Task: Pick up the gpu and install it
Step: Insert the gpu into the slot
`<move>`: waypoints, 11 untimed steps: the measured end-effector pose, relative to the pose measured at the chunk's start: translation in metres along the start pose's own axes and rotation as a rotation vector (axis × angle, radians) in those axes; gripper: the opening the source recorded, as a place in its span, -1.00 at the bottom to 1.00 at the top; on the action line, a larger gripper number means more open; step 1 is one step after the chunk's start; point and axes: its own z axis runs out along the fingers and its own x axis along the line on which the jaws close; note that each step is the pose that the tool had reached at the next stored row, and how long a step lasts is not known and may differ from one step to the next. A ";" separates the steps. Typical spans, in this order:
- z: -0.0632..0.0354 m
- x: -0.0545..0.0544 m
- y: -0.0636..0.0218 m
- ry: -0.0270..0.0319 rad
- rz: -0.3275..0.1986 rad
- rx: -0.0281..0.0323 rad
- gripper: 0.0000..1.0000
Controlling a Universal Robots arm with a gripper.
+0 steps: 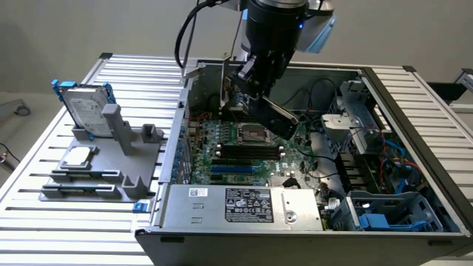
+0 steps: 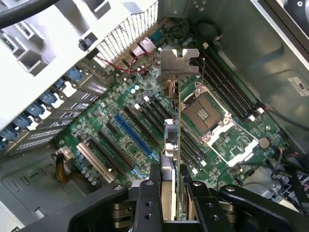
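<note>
My gripper [image 1: 255,88] hangs inside the open computer case [image 1: 414,138], shut on the gpu [image 1: 279,119]. In the exterior view the card's black cover slants down over the motherboard [image 1: 244,152], above the CPU socket [image 1: 251,133]. The wrist view has the gpu [image 2: 177,121] edge-on between my black fingers [image 2: 148,203], with its silvery end bracket [image 2: 178,60] at the far end. It hovers above the board, between the blue slot [image 2: 135,137] and the CPU socket [image 2: 203,113], touching neither.
A silver hard drive with blue rails [image 1: 85,111] stands on a grey fixture [image 1: 96,180] at the exterior view's left, with a small square silver chip [image 1: 79,157] beside it. The power supply [image 1: 240,205], drive cages [image 1: 384,213] and cables [image 1: 325,166] crowd the case.
</note>
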 end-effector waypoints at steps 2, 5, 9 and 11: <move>0.0013 0.000 -0.0001 0.0023 -0.036 -0.0010 -0.48; 0.0033 0.000 -0.0002 0.0058 -0.090 -0.0024 -0.48; 0.0063 0.000 -0.0004 0.0104 -0.163 -0.0044 -0.48; 0.0078 0.000 -0.0005 0.0127 -0.199 -0.0054 -0.48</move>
